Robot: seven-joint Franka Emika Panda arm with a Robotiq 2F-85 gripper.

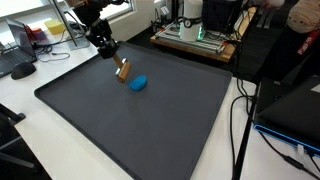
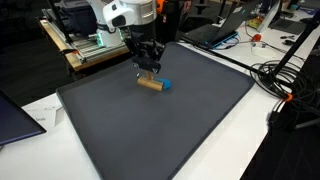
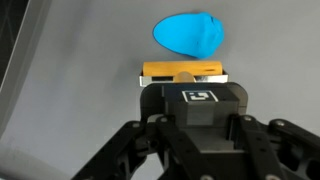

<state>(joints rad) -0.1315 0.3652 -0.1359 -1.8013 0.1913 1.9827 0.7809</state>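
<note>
— Jaws: do we see how they stand?

— Not directly. In the wrist view the gripper (image 3: 190,100) hides its own fingertips behind its dark body, and in both exterior views the tips are too small to read.

— Left to right, then, in an exterior view?

— First we meet the gripper (image 1: 110,56), slanting down over the mat (image 1: 150,130). At its tip sits the roller (image 1: 124,71) (tan, wooden, longer than wide). The gripper holds it above the mat. Just right of the roller lies the blob (image 1: 138,83), bright blue, on the mat.

— And close up?

— The wrist view shows us the roller (image 3: 183,72) lying crosswise just ahead of the gripper. The blob (image 3: 189,35) is beyond it, with a thin strip of mat between them, so the two are apart.
</note>
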